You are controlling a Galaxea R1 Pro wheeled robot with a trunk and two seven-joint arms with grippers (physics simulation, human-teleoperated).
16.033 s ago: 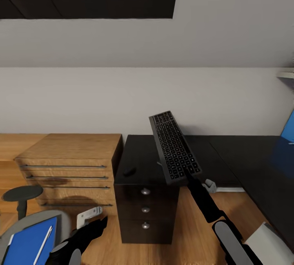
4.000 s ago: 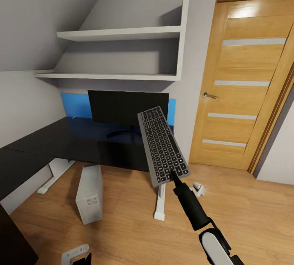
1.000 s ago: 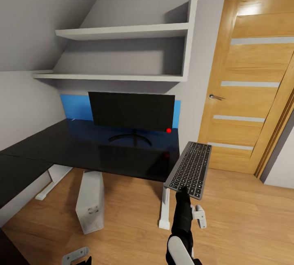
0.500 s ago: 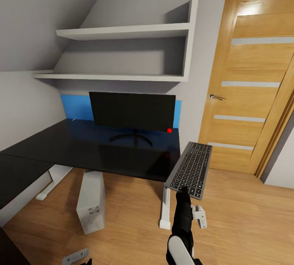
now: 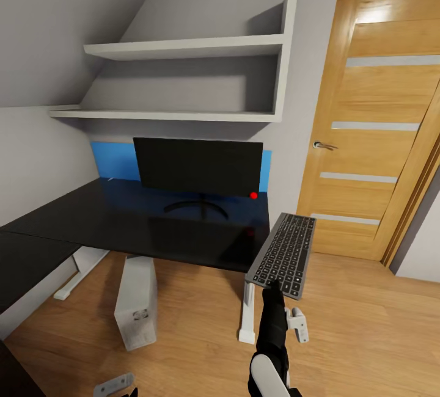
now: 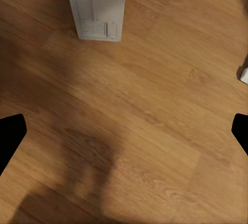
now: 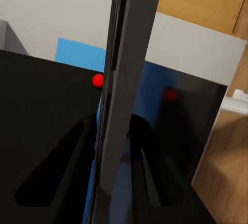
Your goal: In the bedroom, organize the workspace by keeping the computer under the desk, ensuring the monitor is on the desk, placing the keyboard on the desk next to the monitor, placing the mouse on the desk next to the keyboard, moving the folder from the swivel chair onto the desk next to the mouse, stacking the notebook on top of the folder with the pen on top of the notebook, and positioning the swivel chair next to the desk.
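A bedroom corner with a glossy black desk under white wall shelves. The black monitor stands on the desk near the wall, a red dot at its lower corner. The right end effector is clamped on the near end of the keyboard, holding it in the air beside the desk's right edge, tilted up away from the robot. The white computer tower stands on the wood floor under the desk. The left end effector hangs with its fingers apart over bare floor. A wooden door stands at right.
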